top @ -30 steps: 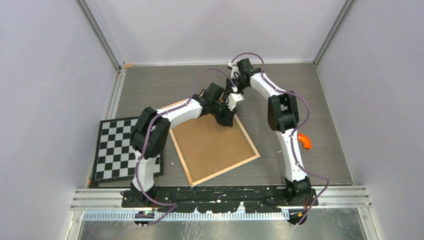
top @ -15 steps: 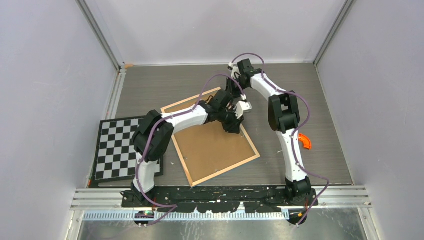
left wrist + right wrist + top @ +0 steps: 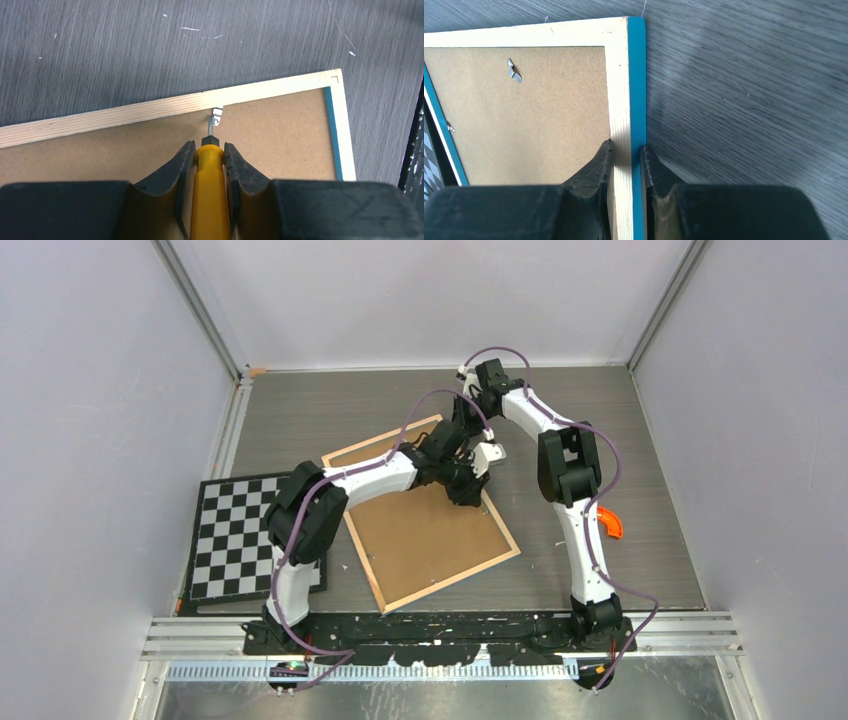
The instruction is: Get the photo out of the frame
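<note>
Holding a screwdriver to the frame's back tab

The frame (image 3: 425, 525) lies face down at the middle of the table (image 3: 620, 440), with its brown fibreboard back up and its light wood rim all round. The photo is out of sight. The left gripper (image 3: 209, 150) is clenched on a yellow-handled screwdriver (image 3: 210, 195). The screwdriver's metal tip touches a small metal tab (image 3: 216, 114) just inside the rim, near the frame's 4 o'clock corner. The right gripper (image 3: 626, 147) is clamped on the frame's 2 o'clock edge, one finger on the wood rim and the other on the blue outer side. A checkerboard (image 3: 235, 535) lies at 9 o'clock of the frame, and a small orange object (image 3: 609, 522) at 3 o'clock.
</note>
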`<move>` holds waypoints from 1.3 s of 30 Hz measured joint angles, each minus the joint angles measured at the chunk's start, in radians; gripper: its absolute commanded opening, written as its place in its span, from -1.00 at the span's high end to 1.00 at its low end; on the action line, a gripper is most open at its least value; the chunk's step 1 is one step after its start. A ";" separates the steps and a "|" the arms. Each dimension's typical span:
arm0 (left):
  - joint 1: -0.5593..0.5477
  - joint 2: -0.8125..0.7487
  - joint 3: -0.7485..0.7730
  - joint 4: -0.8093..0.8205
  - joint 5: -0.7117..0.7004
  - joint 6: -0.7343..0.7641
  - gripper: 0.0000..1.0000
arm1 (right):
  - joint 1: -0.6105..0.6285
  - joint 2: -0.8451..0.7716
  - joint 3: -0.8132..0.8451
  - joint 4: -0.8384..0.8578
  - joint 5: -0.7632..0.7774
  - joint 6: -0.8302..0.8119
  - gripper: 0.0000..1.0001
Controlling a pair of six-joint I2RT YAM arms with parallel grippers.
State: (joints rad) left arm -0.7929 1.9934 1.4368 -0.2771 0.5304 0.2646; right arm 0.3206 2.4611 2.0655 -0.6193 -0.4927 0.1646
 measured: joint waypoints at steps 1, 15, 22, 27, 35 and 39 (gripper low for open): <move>-0.001 0.000 0.000 0.006 -0.013 -0.023 1.00 | 0.000 0.000 0.000 0.000 0.000 0.000 0.99; -0.024 -0.042 -0.077 0.116 -0.138 -0.161 1.00 | 0.000 -0.003 -0.007 0.006 0.000 0.002 0.99; -0.029 -0.057 -0.105 0.152 -0.203 -0.173 1.00 | -0.001 -0.009 -0.020 0.019 0.000 0.004 0.99; -0.034 -0.058 -0.106 0.151 -0.191 -0.156 1.00 | -0.001 -0.010 -0.021 0.020 0.000 0.006 0.99; -0.047 -0.055 -0.079 0.074 -0.117 -0.036 1.00 | -0.002 -0.010 -0.021 0.020 -0.001 0.008 0.99; -0.048 -0.030 -0.021 0.000 -0.095 0.037 1.00 | -0.002 -0.010 -0.021 0.021 -0.001 0.008 0.99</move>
State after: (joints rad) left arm -0.8410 1.9633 1.4155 -0.2771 0.4358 0.3012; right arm 0.3187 2.4516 2.0445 -0.5987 -0.4938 0.1722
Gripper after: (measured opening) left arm 0.239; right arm 0.223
